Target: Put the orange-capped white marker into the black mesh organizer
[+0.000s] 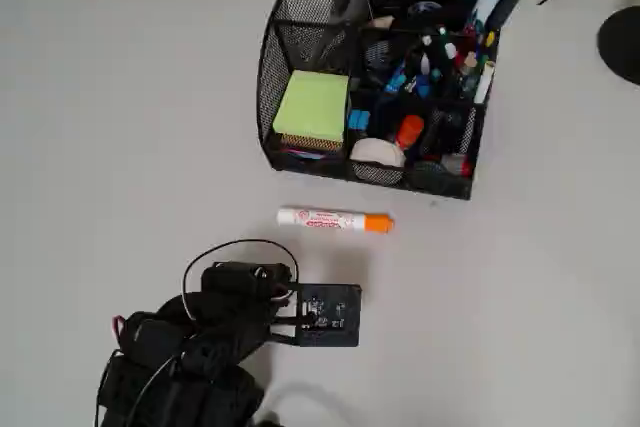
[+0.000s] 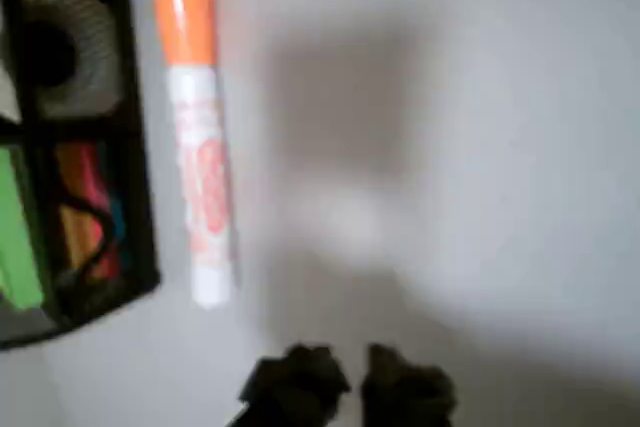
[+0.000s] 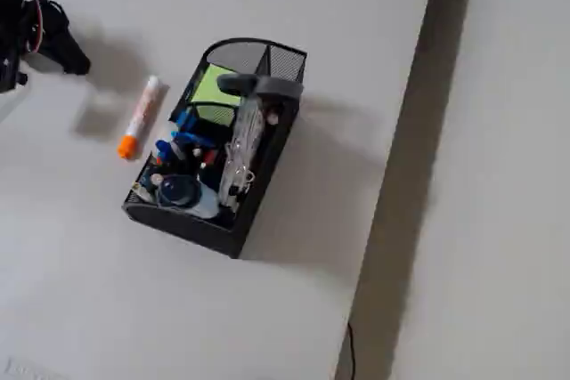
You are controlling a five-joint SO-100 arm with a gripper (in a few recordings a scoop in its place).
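Overhead straight down, wrist close above table, fixed high oblique, all sharing marker point(image 1: 335, 220)

Black arm point(image 1: 200, 347) low over table, jaws nearly together, empty

In the overhead view the marker point(image 1: 335, 220) lies flat on the table point(image 1: 120, 127), just below the organizer point(image 1: 290, 152) and running along its front wall without touching it, cap end to the right. The gripper point(image 1: 330, 315) sits lower still, apart from the marker, with the arm at lower left. A note pad point(image 1: 313, 106) fills the organizer's left compartment; pens point(image 1: 430, 62) stand in the right ones. In the wrist view the fingertips point(image 2: 300, 379) seem close together, though blur hides it
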